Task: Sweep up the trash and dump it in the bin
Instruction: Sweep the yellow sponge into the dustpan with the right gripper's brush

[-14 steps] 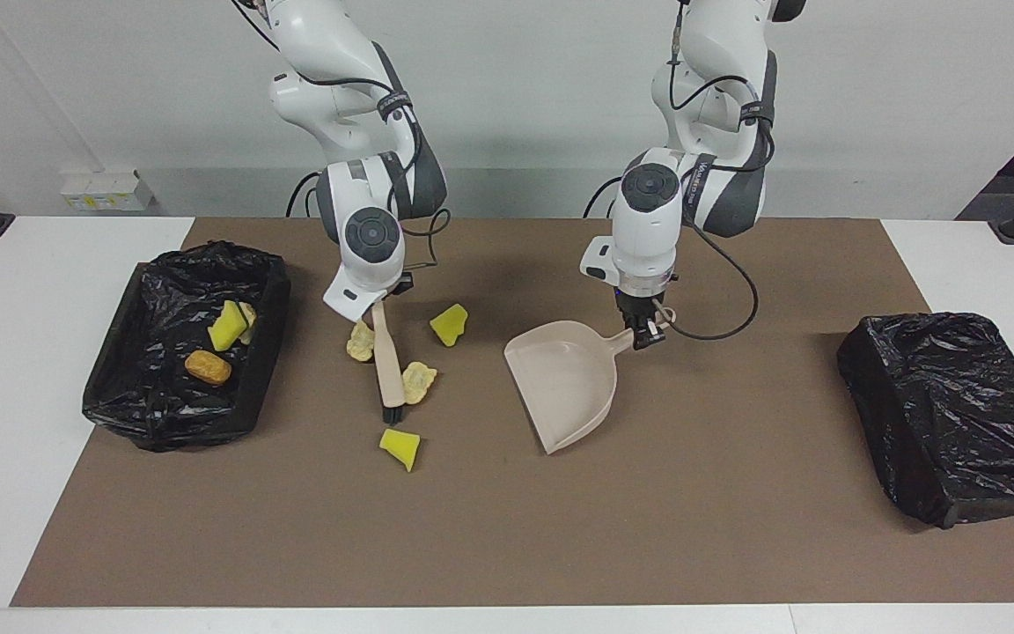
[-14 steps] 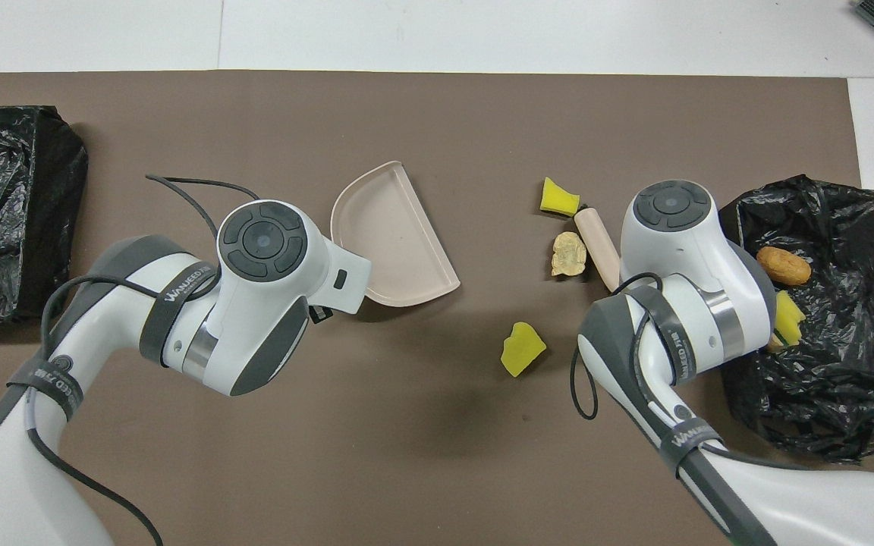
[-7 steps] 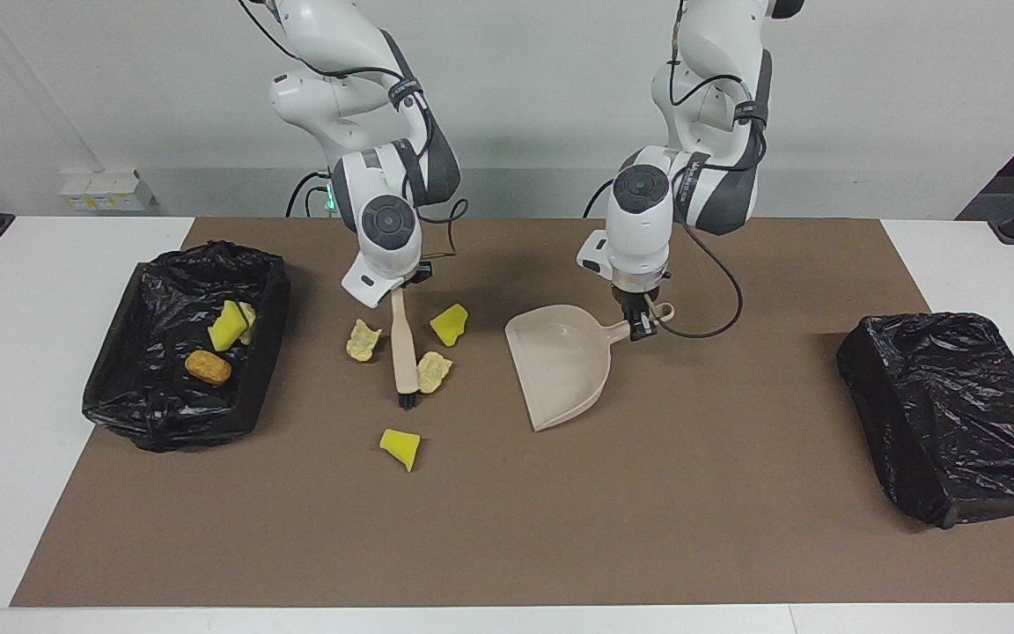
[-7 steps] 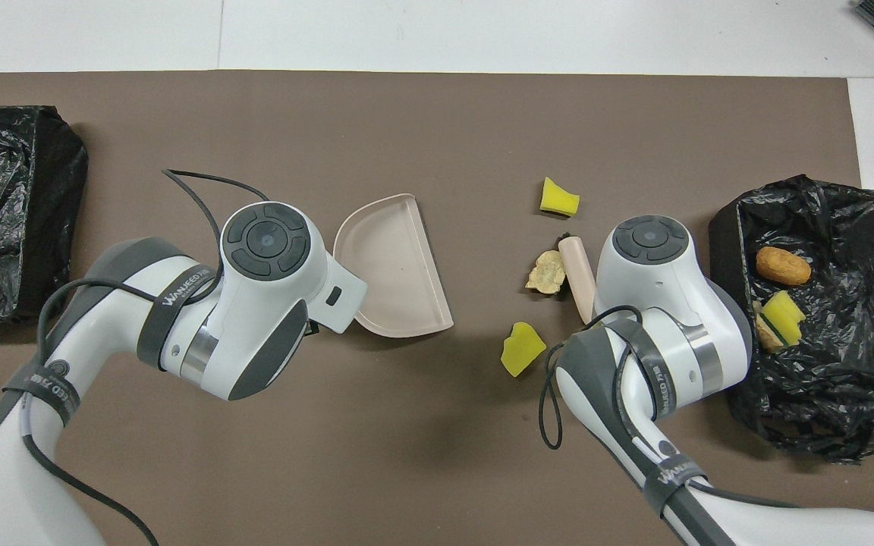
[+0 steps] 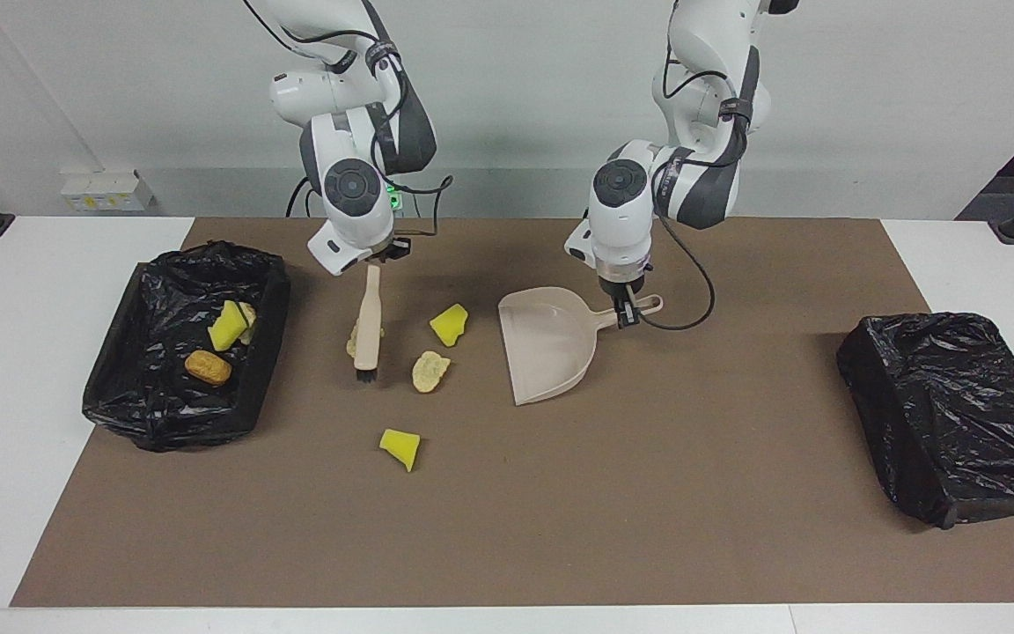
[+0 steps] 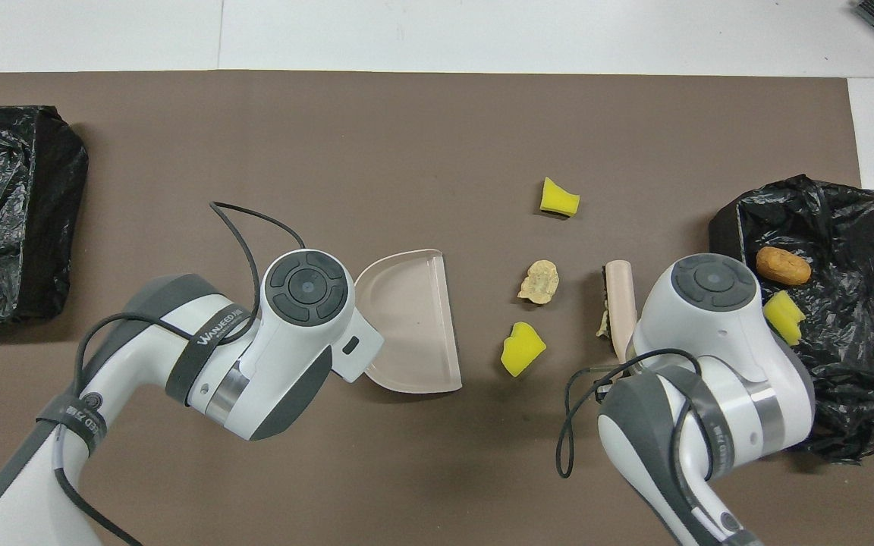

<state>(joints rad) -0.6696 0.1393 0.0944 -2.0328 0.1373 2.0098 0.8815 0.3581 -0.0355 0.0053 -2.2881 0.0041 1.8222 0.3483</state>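
Jaws status: my right jaws are clenched on the handle end of the brush point(image 5: 368, 321) and my left jaws are clenched on the handle of the dustpan point(image 5: 547, 348). Clock reference: 12 o'clock points away from my bases and 3 o'clock points to the right arm's end of the bench. Change over the last second: both arms have drawn back toward 6 o'clock. The brush has left the gap between the two pale pieces and shifted toward 3 o'clock, and the dustpan has followed toward 6 o'clock. One beige foam bit point(image 5: 429, 370) has been nudged slightly toward the pan; no scrap has entered it. I judge the sweep incomplete, so another stroke toward 9 o'clock is required. Three pieces already lie in the lined bin point(image 5: 146, 405): the orange-brown piece point(image 5: 208, 367), the yellow-green sponge point(image 5: 227, 326) and a pale bit under it. Taken from the bristles, the nudged foam bit lies at 9 o'clock, one yellow chunk point(image 6: 558, 197) at 11 o'clock and another yellow chunk point(image 6: 522, 349) at 8 o'clock. A second foam bit point(image 6: 602, 326) sits against the brush. The pan mouth faces 3 o'clock.
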